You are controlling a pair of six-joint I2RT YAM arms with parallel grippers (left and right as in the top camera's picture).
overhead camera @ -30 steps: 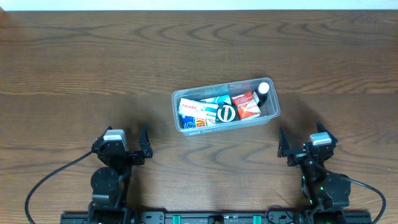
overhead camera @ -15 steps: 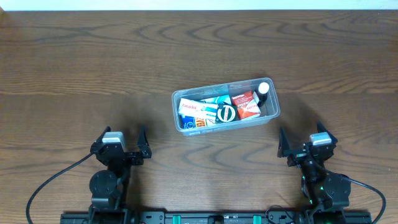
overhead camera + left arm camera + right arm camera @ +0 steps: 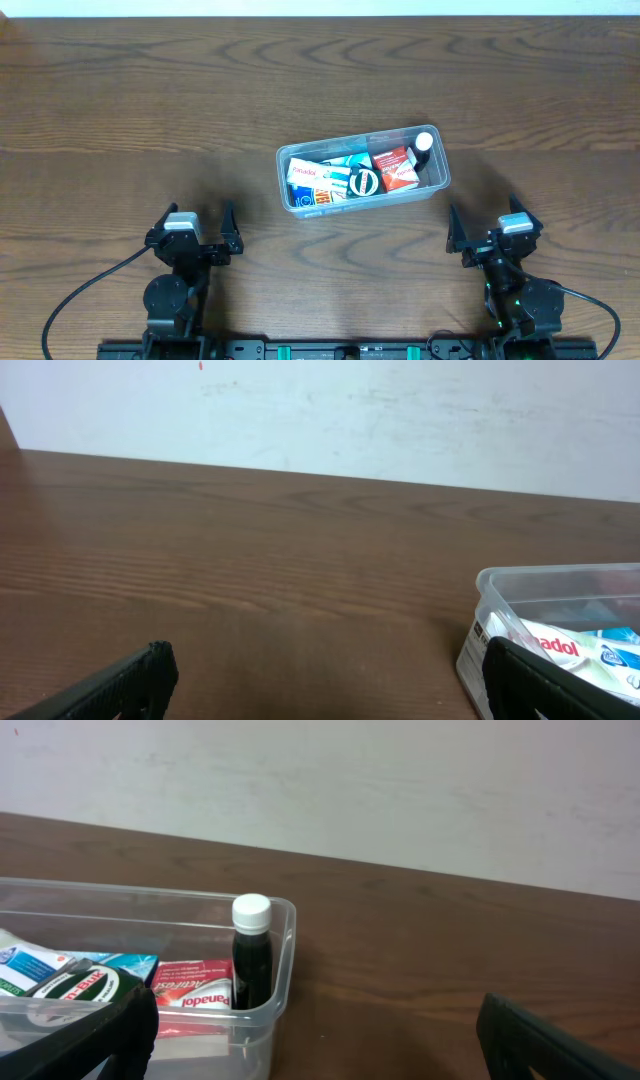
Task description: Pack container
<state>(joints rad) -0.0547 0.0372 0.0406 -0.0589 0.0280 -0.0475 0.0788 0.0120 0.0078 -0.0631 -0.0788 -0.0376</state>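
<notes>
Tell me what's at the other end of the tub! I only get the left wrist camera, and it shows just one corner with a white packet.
Observer: A dark bottle with a white cap stands upright at the right end of the container.
Kid: Is anything red in there?
Observer: Yes, a red box lies right beside the bottle.
Kid: Is the other arm holding something?
Observer: No. The right gripper is open and empty, clear of the container.
</notes>
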